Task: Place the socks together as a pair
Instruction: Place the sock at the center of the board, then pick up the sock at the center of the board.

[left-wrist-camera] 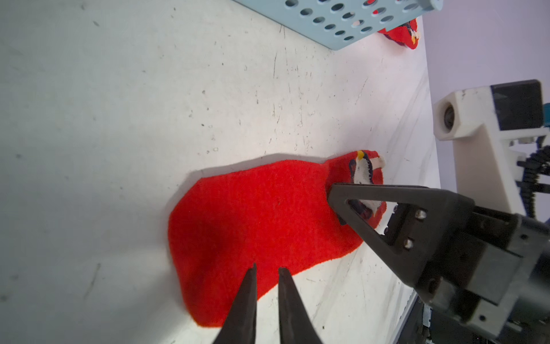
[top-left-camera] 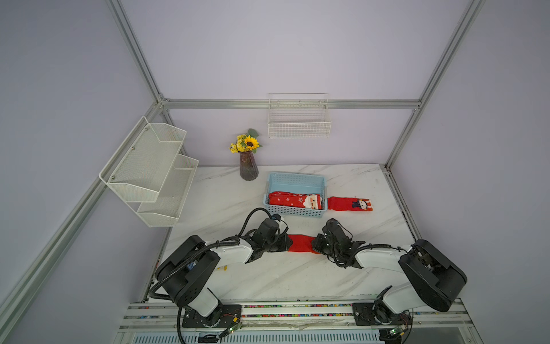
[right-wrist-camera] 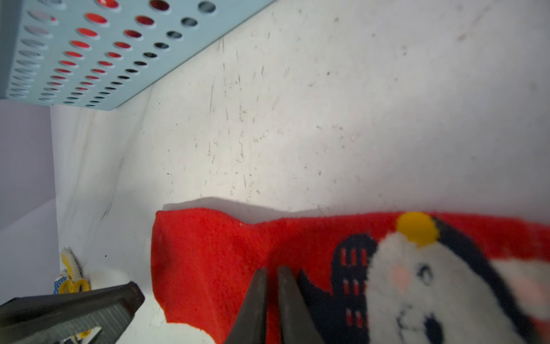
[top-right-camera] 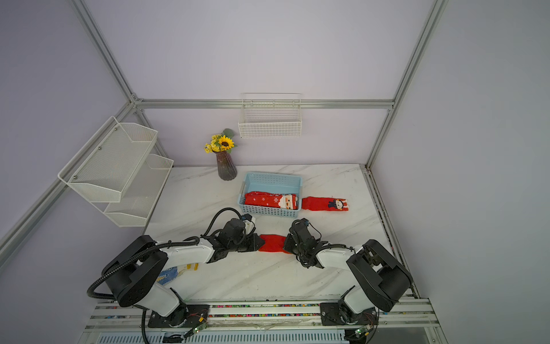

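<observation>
A red sock (top-left-camera: 300, 242) (top-right-camera: 272, 242) lies flat on the marble table between both arms; its cuff carries a white bear figure (right-wrist-camera: 416, 283). My left gripper (top-left-camera: 287, 241) (left-wrist-camera: 267, 268) hovers at the sock's toe edge, jaws a little apart with bare table showing between them. My right gripper (top-left-camera: 314, 244) (right-wrist-camera: 272, 269) rests on the cuff end, jaws almost together with red fabric in the slit; whether it pinches the sock is unclear. A matching sock (top-left-camera: 349, 204) lies right of the blue basket (top-left-camera: 296, 178). More red socks (top-left-camera: 294, 201) lie in the basket.
A vase of flowers (top-left-camera: 248, 166) stands left of the basket. A white mesh rack (top-left-camera: 148, 169) hangs on the left wall and a wire basket (top-left-camera: 299, 122) on the back wall. A blue-dotted glove (top-right-camera: 169, 275) lies under the left arm.
</observation>
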`<state>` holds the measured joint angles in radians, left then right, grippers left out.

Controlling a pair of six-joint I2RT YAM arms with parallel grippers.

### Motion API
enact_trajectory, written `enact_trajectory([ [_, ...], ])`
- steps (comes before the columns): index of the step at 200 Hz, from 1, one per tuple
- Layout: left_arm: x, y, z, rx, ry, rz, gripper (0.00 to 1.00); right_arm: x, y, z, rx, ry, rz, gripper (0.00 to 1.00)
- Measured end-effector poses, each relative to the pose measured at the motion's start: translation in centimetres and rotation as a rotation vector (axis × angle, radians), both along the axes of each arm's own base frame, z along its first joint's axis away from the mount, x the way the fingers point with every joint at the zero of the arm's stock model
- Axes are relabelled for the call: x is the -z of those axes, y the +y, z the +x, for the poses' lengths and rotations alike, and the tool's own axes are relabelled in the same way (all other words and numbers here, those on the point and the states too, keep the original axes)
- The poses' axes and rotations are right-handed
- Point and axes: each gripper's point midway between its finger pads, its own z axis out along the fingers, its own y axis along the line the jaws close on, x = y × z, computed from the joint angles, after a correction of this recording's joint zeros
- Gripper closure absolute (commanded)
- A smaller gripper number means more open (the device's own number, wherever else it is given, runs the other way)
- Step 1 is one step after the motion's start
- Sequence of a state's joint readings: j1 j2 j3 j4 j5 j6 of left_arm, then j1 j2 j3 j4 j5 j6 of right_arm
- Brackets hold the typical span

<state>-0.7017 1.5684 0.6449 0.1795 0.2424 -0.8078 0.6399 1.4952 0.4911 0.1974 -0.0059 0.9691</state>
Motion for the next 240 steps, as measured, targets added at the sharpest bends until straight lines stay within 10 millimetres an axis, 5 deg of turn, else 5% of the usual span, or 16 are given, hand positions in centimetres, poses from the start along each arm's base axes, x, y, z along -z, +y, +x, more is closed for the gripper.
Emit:
enact_trajectory([
  [50, -0.7, 1.5, 0.4, -0.032, -0.048, 0.071, 0.78, -1.6, -0.3, -0.4, -0.002, -0.017, 0.012, 0.8],
  [89, -2.1, 3.1, 1.5, -0.078, -0.109, 0.16, 0.67, -10.8, -1.3, 2.5, 0.043, -0.224, 0.069, 0.67],
  [116, -2.4, 5.3, 2.3, -0.124, -0.104, 0.221, 0.64, -16.4, -6.4, 6.5, 0.174, -0.357, 0.039, 0.66],
  [144, -4.5, 9.0, 3.3, -0.213, -0.122, 0.234, 0.52, -19.1, -13.7, 10.5, 0.325, -0.407, -0.023, 0.66],
  [167, -8.2, 11.7, 4.1, -0.3, -0.213, 0.195, 0.17, -19.3, -18.7, 13.0, 0.427, -0.401, -0.079, 0.68],
  [185, -10.3, 13.6, 3.7, -0.366, -0.282, 0.165, 0.01, -18.0, -21.6, 13.8, 0.484, -0.367, -0.12, 0.68],
  [240, -9.9, 17.0, 2.1, -0.457, -0.327, 0.172, 0.0, -13.4, -30.1, 14.9, 0.615, -0.239, -0.215, 0.68],
])
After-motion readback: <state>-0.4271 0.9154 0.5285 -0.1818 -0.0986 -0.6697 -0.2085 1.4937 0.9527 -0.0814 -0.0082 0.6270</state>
